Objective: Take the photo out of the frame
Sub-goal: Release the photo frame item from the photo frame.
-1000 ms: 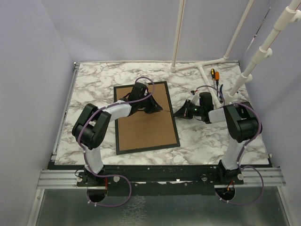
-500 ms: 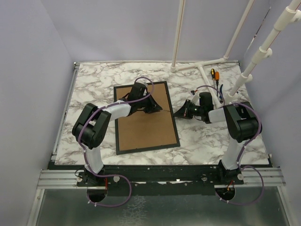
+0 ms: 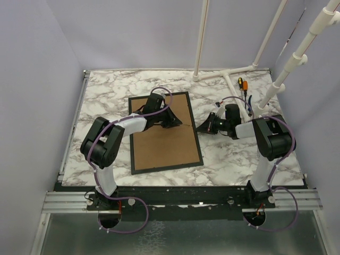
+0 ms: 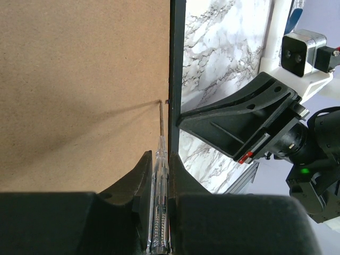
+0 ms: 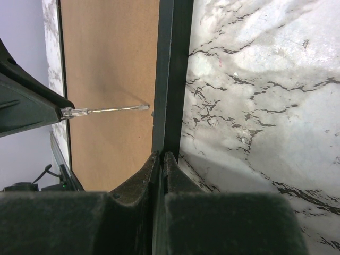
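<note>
The screwdriver (image 4: 159, 212) clamped in the left gripper (image 4: 159, 160) could skid off the right-border tab (image 4: 167, 102) and gouge the backing (image 4: 79, 79) if the right gripper (image 5: 162, 158), fingers together, lets the frame (image 4: 177, 53) slide.

A white-and-grey marbled table top (image 3: 106, 90) fills a booth with pale lavender walls (image 3: 133, 32). White plastic pipes (image 3: 201, 37) rise from a branching white foot (image 3: 229, 79) in the table's far right part, and a small orange-handled tool (image 3: 240, 83) lies just beside that foot. A slim screwdriver (image 4: 159, 212) with a clear handle and a thin metal shaft is held slanting down, while an aluminium rail (image 3: 180, 202) runs along the near edge with a dull grey metal sheet (image 3: 175, 234) below it.
</note>
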Tool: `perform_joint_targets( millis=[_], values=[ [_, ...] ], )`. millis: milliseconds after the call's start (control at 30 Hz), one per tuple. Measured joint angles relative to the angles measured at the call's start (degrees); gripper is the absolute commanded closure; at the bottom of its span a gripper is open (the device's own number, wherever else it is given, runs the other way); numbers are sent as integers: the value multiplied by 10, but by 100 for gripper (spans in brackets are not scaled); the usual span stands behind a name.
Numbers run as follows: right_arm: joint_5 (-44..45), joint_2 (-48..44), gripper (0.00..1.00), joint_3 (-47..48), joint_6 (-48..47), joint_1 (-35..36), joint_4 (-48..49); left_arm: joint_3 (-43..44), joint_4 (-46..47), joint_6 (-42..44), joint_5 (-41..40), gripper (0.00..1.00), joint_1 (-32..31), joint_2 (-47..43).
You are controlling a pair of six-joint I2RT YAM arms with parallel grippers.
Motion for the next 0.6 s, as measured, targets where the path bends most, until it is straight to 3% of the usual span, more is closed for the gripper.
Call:
perform_joint_targets(
  millis=[600],
  values=[
    [0,0,94,1,0,0,0,0,1,-3,16,100,0,4]
  ],
)
